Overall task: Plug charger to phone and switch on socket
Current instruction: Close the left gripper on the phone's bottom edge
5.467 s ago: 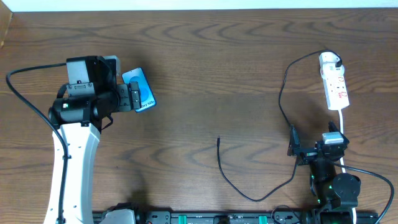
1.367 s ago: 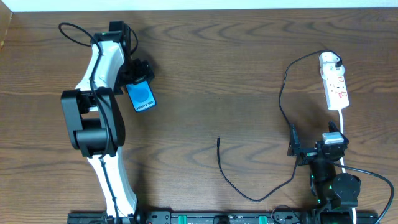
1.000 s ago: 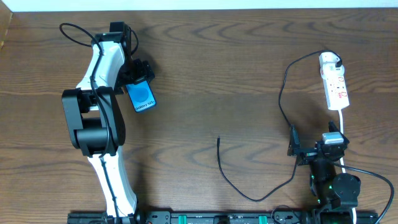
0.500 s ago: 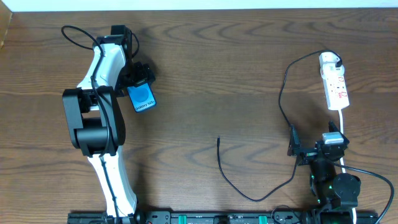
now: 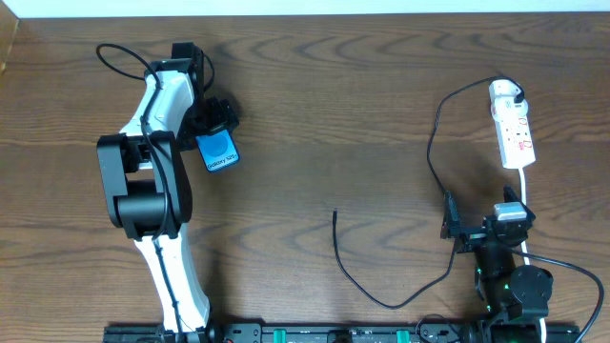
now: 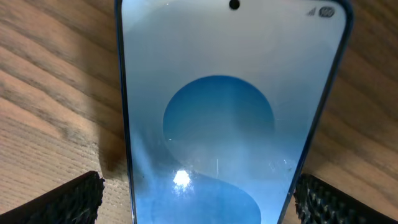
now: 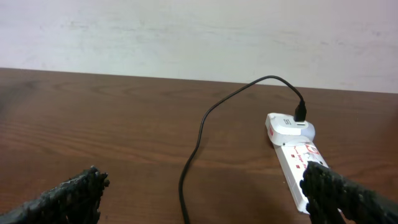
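- Charger, a long thin black cable [image 5: 431, 152] with a white plug head [image 5: 505, 92], lies on the right half of the dark brown wooden table [image 5: 315, 95].
- Its plug head is seated in the far end of the socket, a narrow white power strip with red marks [image 5: 516, 135], at the upper right of the overhead frame.
- From there the cable arcs left, drops down the frame, loops near the bottom edge and ends in a small free tip [image 5: 335, 214] just below centre, touching nothing else.
- A slim phone with a bright blue screen and black edges [image 5: 219, 152] lies face up in the upper left, well apart from the cable tip.
- The left gripper [image 6: 205, 202] hangs directly over the phone, jaws spread wide; the black textured fingertips [image 6: 62, 199] flank the screen's two long edges, and bare wood shows between the left pad and the phone.
- The right gripper [image 7: 205, 186] sits at the lower right of the overhead frame, just below the socket and beside its white cord [image 5: 525, 186], jaws released and grasping nothing.
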`<state>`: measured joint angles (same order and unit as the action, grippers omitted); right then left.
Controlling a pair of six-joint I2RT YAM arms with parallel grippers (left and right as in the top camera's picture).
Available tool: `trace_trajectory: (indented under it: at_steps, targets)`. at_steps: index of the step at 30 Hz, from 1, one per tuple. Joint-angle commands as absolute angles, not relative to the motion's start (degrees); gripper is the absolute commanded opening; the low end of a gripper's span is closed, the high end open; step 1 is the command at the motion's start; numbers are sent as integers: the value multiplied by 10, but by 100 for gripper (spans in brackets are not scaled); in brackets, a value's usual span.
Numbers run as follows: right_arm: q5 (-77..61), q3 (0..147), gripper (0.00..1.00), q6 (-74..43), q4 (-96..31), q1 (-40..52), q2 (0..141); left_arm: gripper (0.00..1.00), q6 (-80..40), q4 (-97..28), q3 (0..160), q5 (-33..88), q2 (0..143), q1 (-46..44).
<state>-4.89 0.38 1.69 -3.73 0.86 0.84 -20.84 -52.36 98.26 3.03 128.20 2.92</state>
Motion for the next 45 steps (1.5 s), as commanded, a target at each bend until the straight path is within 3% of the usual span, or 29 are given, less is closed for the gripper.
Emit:
trace_trajectory:
  at_steps: [1, 45]
  targets:
    - [-46, 3, 99, 9, -40, 10, 4, 98, -214, -522, 980, 25, 1290, 32]
    - [-46, 3, 99, 9, -40, 10, 4, 98, -213, -502, 965, 51, 1290, 31]
